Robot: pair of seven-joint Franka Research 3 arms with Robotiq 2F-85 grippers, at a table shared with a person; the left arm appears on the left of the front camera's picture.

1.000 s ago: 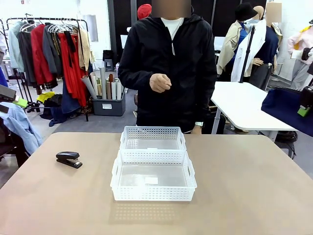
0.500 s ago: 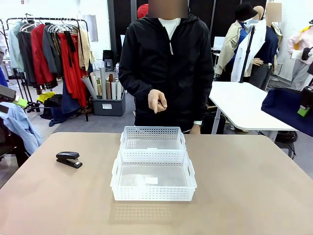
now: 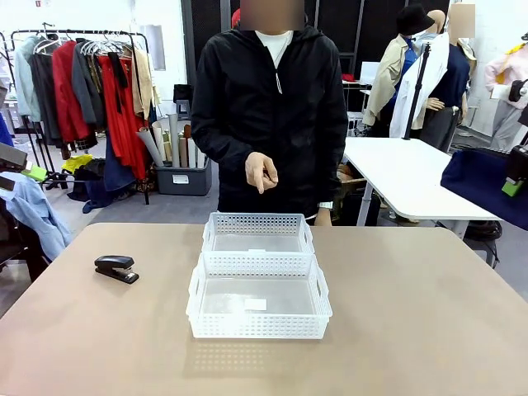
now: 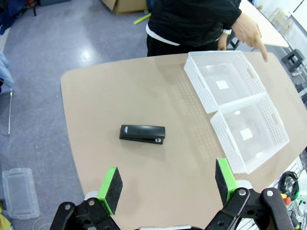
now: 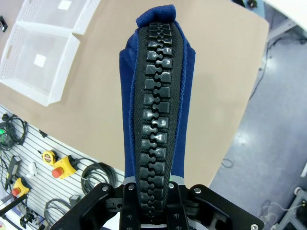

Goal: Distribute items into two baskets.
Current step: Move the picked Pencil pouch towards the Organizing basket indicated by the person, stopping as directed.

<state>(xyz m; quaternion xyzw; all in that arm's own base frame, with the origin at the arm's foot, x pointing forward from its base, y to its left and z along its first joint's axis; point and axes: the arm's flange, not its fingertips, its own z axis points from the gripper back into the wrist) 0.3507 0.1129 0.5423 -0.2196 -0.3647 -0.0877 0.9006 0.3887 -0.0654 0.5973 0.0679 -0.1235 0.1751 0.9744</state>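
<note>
Now my right claw (image 5: 152,184) is clamped on the pouch (image 5: 156,96), held above the desk (image 5: 216,72), baskets (image 5: 64,67) off to one side. My left claw (image 4: 165,184), pads (image 4: 110,189) apart, hovers off to the side of the stapler (image 4: 142,134), whose long axis runs from pad to pad.

Plastic baskets (image 3: 258,327), cloth pouch (image 5: 156,110), perhaps matt stapler (image 4: 142,133)

Left gripper (image 4: 167,184) hangs high, pointing down at a slant, jaws spread wide. Right gripper (image 5: 152,191), also high, has its jaws clamped on the pouch (image 5: 153,96).
</note>
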